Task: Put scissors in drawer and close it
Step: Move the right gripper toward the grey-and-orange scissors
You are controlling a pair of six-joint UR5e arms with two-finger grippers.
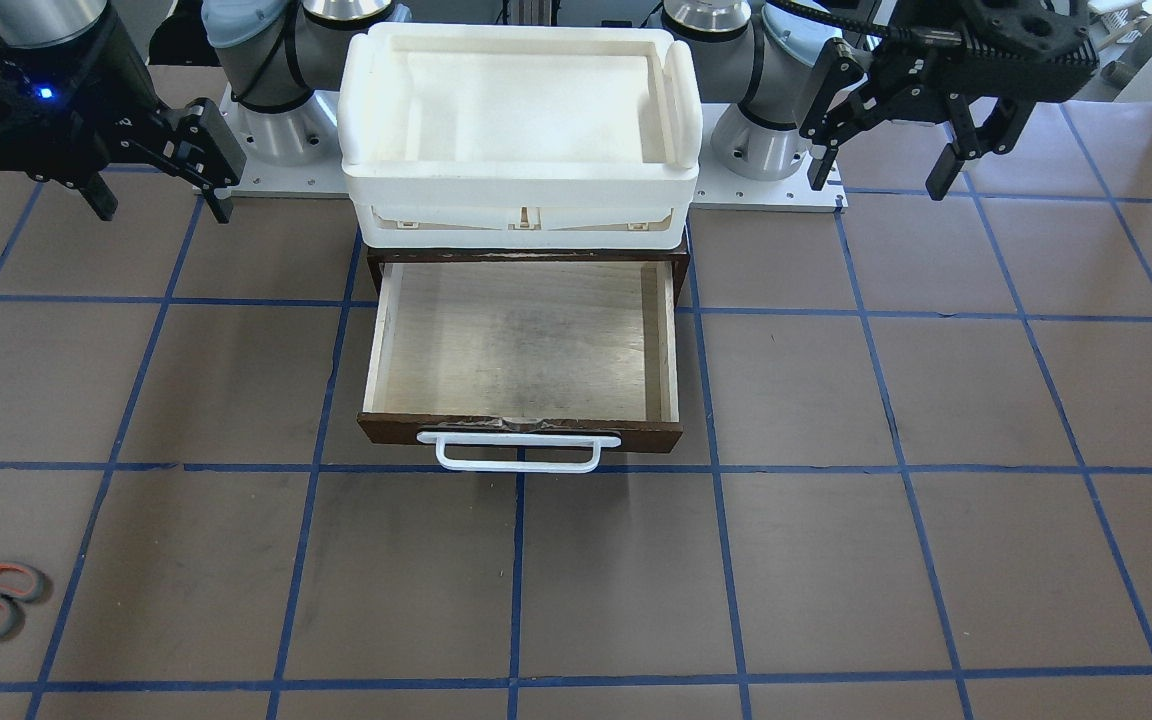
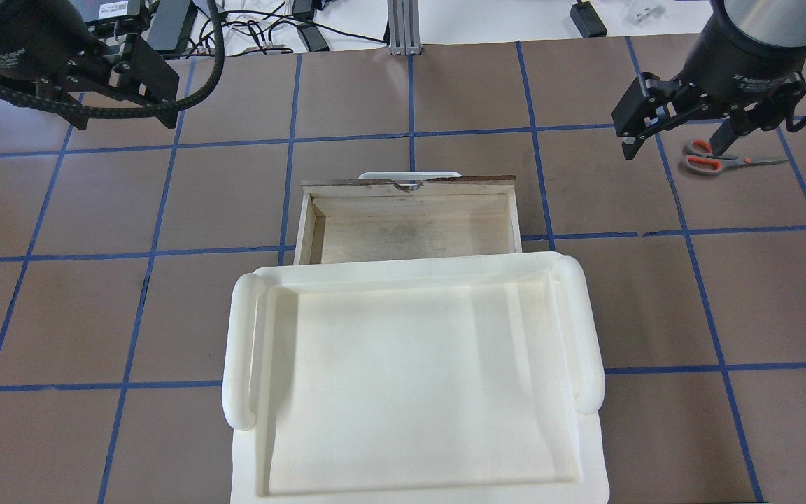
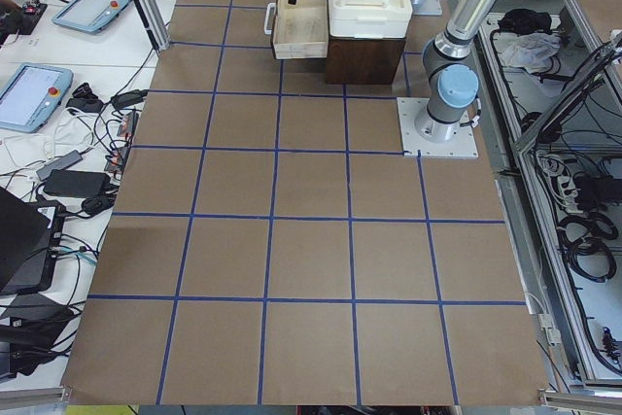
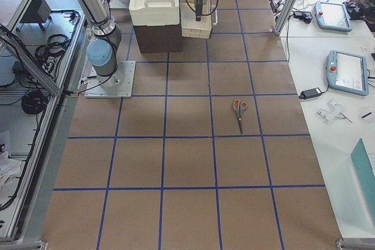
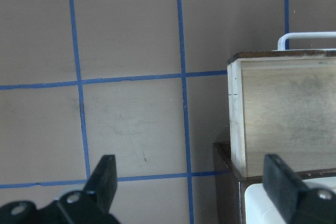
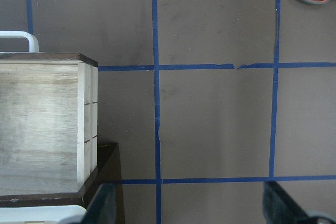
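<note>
Scissors (image 4: pixel 239 112) show whole only from the robot's right end of the counter (image 4: pixel 187 162). They lie flat inside one taped square, handles toward the drawer (image 4: pixel 196 27) and blades pointing away from it. The front-facing view cuts the blades off at its left edge. The overhead view hides part of the handles behind the right arm's black hardware. The right wrist camera catches only the grey and orange-red loops in its top right corner. From the robot's left end they are a small speck at the far top.

The drawer stands pulled out of a dark brown cabinet (image 3: pixel 364 57), with its white bar handle (image 1: pixel 519 452) facing away from the robot. The front-facing and overhead views look straight into it and show only pale plywood with a grey smudge across the floor. A white tray (image 1: pixel 521 180) sits on top of the cabinet, and its inside shows nothing but white plastic. The scissors are outside both, well apart from the drawer, on the robot's right side of the counter.

The left jaws are spread wide; the left wrist camera shows them above the counter beside the drawer's left wall. The right jaws are likewise spread wide, above the counter beside the drawer's right wall. Neither pair grips or touches anything.
</note>
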